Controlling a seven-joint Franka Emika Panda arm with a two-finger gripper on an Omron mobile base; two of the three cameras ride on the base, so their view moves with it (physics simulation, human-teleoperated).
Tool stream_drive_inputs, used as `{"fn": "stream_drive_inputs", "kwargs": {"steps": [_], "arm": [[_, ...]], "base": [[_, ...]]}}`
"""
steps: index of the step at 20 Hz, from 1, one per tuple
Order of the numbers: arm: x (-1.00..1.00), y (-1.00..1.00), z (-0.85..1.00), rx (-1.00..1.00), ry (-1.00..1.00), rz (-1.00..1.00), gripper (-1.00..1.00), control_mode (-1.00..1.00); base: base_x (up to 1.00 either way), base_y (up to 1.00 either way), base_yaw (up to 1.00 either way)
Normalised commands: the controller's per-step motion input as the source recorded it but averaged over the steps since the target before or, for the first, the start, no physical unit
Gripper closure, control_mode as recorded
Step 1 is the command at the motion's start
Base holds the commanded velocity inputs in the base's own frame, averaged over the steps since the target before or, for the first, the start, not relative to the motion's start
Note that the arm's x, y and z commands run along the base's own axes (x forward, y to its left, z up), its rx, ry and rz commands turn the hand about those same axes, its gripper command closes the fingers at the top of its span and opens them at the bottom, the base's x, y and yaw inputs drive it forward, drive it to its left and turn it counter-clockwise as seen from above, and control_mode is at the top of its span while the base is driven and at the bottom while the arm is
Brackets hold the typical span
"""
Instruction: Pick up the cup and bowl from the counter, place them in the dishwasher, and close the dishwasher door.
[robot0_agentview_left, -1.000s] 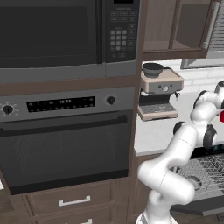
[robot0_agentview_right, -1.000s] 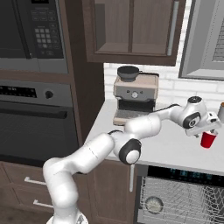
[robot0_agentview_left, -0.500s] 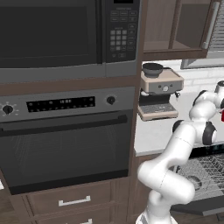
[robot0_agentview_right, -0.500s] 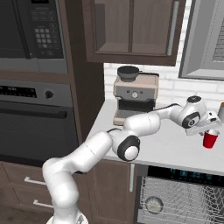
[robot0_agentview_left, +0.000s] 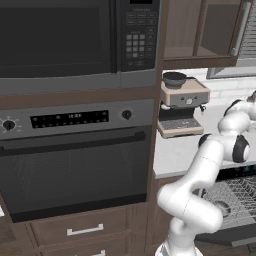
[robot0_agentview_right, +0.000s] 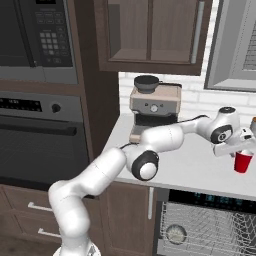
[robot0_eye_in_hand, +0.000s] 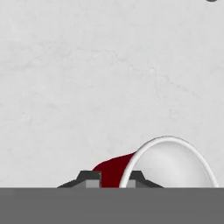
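Note:
The red cup (robot0_agentview_right: 243, 162) is held just above the pale counter (robot0_agentview_right: 200, 172) near its right end, above the open dishwasher (robot0_agentview_right: 210, 227). My gripper (robot0_agentview_right: 239, 151) comes down onto it from the left and is shut on its rim. In the hand view the cup (robot0_eye_in_hand: 114, 169) shows its white inside, and its wall is pinched between my fingertips (robot0_eye_in_hand: 90, 179). The dishwasher door (robot0_agentview_left: 236, 237) is folded down under the grey wire rack (robot0_agentview_left: 235, 196). I cannot make out the bowl.
A beige espresso machine (robot0_agentview_right: 154, 111) stands at the back left of the counter, close to my arm. A black wall oven (robot0_agentview_left: 75, 165) and a microwave (robot0_agentview_left: 60, 37) fill the cabinet column on the left. A brownish sliver (robot0_agentview_right: 253, 121) is cut off at the right edge.
My jaws have stayed shut on the cup's rim. The cup and the arm have risen a little and moved to the right.

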Motion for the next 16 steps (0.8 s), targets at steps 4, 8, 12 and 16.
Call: {"fn": "stream_drive_inputs", "kwargs": {"steps": [4, 8, 12, 16], "arm": [[-1.00, 0.00, 0.35, 0.17, 0.00, -0.06, 1.00, -1.00], [-1.00, 0.00, 0.12, 0.23, -0.08, -0.09, 1.00, -1.00], [-1.00, 0.11, -0.31, 0.13, -0.30, -0.07, 1.00, -1.00], [-1.00, 0.50, -0.53, 0.06, -0.37, -0.03, 1.00, -1.00]], "base": [[0.00, 0.00, 0.00], [0.00, 0.00, 0.00], [0.00, 0.00, 0.00], [0.00, 0.00, 0.00]]}}
